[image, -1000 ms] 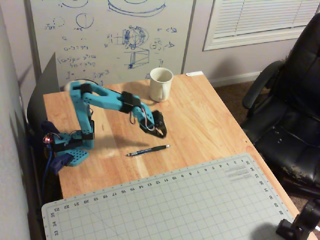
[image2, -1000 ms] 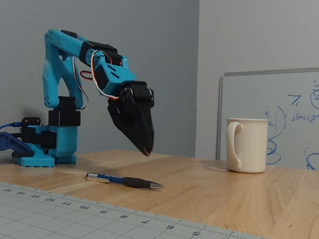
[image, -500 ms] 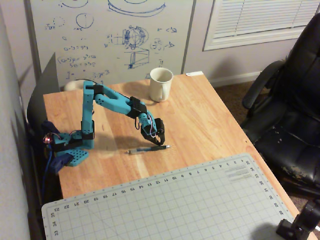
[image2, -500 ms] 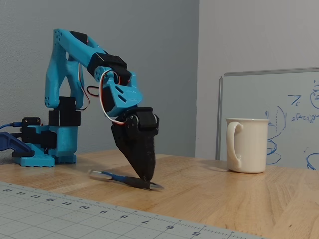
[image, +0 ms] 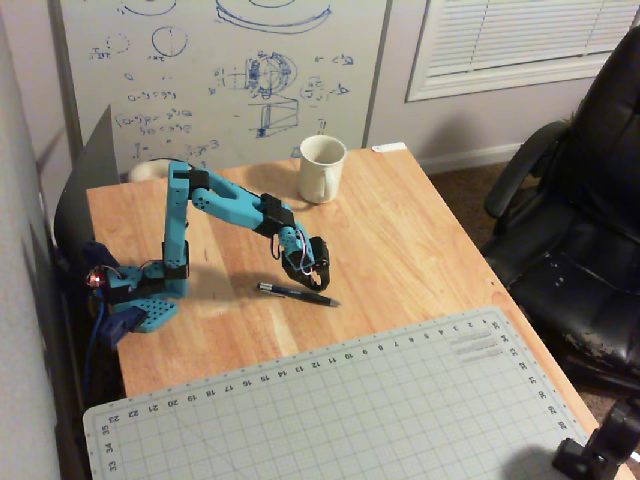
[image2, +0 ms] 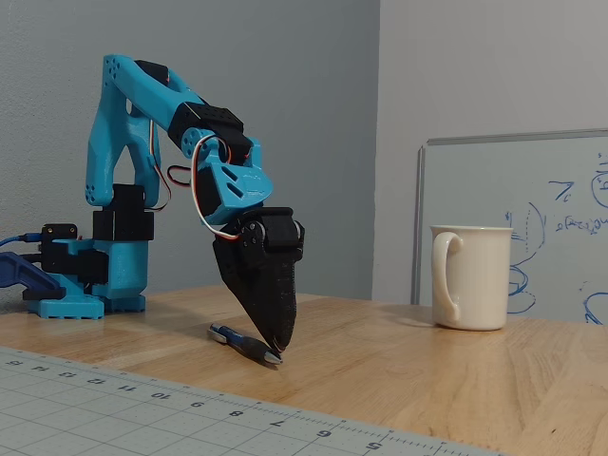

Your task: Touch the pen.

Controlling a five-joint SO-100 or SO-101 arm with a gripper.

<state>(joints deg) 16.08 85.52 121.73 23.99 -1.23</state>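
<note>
The pen (image: 297, 293) is thin and dark with a bluish end. It lies flat on the wooden table (image: 420, 250), in front of the arm. In the fixed view the pen (image2: 244, 343) lies low on the table near the mat. My gripper (image: 319, 283) is black, on a blue arm, and points down. Its fingertips sit at the pen's tip end. In the fixed view the gripper (image2: 278, 346) comes to a closed point that rests on or just above the pen. It holds nothing.
A cream mug (image: 322, 167) stands upright at the table's far side, also in the fixed view (image2: 472, 276). A grey cutting mat (image: 340, 410) covers the near part. The arm's base (image: 140, 290) is at the left. A black chair (image: 580, 230) stands at the right.
</note>
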